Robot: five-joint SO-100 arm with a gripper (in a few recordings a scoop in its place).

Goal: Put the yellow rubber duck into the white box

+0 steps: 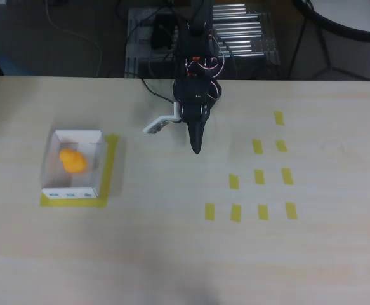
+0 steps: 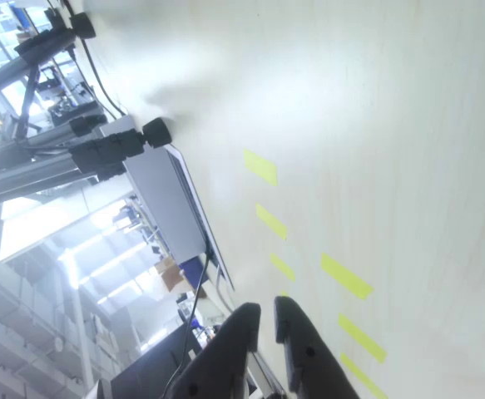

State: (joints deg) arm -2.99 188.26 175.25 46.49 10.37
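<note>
- Orange-yellow and rounded, the yellow rubber duck (image 1: 72, 160) sits inside the white box (image 1: 52, 166), near the box's middle as I read the overhead view; its face is too small for me to make out.
- I see the box as a thin-walled, open-top rectangle of white card, with small blue marks along its lower outer side in the overhead view.
- Flat yellow tape (image 1: 110, 166) frames the box along its right and lower edges, forming an L on the tabletop.
- My black gripper (image 1: 197, 147) hangs over bare table, well apart from the box and to its right in the overhead view. From above it tapers to one dark point.
- In the wrist view the gripper (image 2: 265, 314) shows two smooth, dark, rounded fingers (image 2: 239, 331) nearly closed, only a thin slit between the tips, with nothing held.
- A white bracket (image 1: 160, 122) juts from the arm's left side in the overhead view.
- Short yellow tape strips (image 1: 259, 176) lie in rows on the right part of the table (image 1: 172, 254), a pale, matte, faintly grained wood-look surface.
</note>
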